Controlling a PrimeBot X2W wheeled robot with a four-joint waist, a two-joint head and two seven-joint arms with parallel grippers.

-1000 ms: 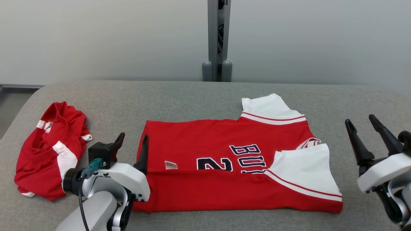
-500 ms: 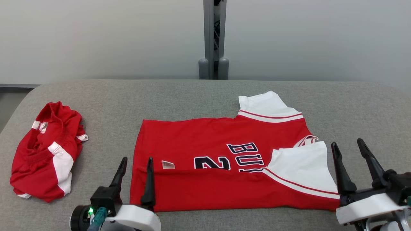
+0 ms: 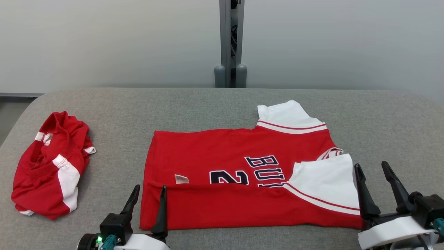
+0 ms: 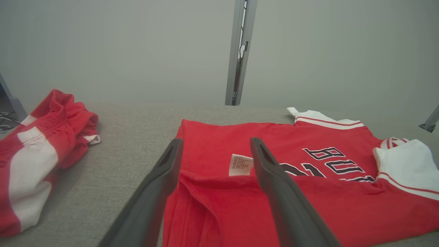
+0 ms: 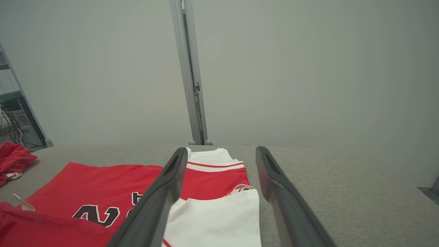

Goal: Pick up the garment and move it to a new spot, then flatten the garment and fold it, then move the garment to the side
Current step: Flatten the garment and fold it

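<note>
The garment is a red jersey with white sleeves and dark lettering, lying flat on the grey table with its near long edge folded up over itself; it also fills the lower part of the left wrist view and the right wrist view. My left gripper stands open at the jersey's near left corner, its fingers straddling the folded hem. At the jersey's near right corner, beside the white sleeve, my right gripper stands open. Neither gripper holds anything.
A second red and white garment lies crumpled at the table's left end. The grey table has bare room behind and to the right of the jersey. A grey post rises at the far edge against a pale wall.
Both grippers drew back toward the table's near edge: the left from the jersey's left side to its near left corner, the right inward to the near right corner. The jersey lies unchanged.
</note>
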